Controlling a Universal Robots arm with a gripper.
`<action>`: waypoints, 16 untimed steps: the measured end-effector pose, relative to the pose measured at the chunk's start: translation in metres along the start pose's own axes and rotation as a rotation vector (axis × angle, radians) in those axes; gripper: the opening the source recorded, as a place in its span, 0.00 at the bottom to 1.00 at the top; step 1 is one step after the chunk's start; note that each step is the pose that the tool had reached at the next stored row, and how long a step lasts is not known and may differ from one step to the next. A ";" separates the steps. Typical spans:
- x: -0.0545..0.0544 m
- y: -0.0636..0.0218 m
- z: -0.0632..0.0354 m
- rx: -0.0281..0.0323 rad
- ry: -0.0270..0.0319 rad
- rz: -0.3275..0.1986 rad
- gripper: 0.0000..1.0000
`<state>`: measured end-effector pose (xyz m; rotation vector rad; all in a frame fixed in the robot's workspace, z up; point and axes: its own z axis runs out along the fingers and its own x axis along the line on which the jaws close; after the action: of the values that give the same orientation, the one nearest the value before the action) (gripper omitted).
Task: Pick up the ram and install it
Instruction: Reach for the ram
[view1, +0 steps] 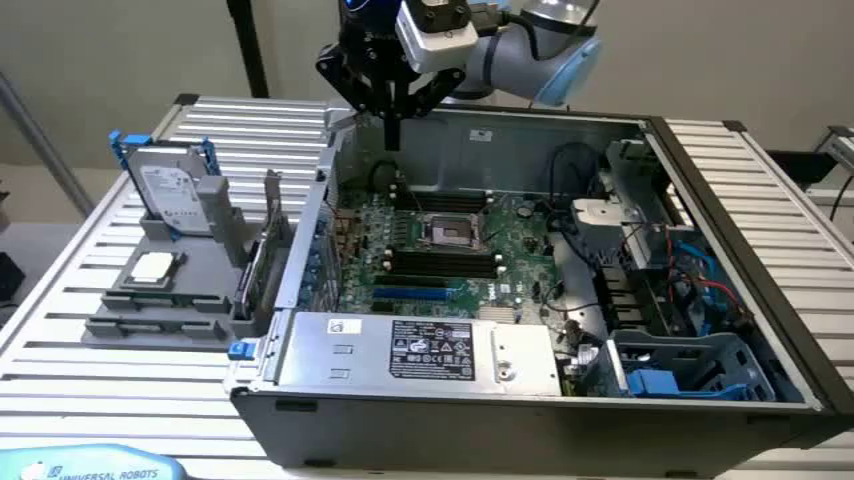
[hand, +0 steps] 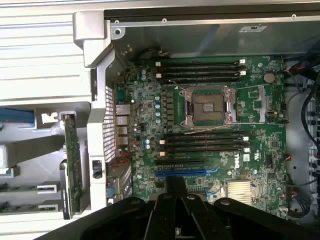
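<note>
Hovering closed gripper (view1: 392, 140), ram (hand: 20, 188) half-sunk in holder (view1: 100, 328)

My surface (view1: 80, 390) is a white slatted top. Sitting directly on it: the open computer case (view1: 534, 425), which takes up the middle and the exterior view's right, and a grey parts holder (view1: 154, 328) just beside the case on the exterior view's left. A light blue unit marked Universal Robots (view1: 94, 467) sits at the near edge.
</note>
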<state>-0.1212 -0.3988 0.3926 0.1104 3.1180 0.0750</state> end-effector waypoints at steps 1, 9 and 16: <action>0.000 0.0000 0.0000 0.0000 0.0000 0.000 0.11; 0.000 0.0000 0.0000 0.0000 0.0000 0.000 0.11; 0.000 0.0000 0.0000 0.0000 0.0000 0.000 0.11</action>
<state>-0.1212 -0.3988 0.3926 0.1104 3.1180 0.0750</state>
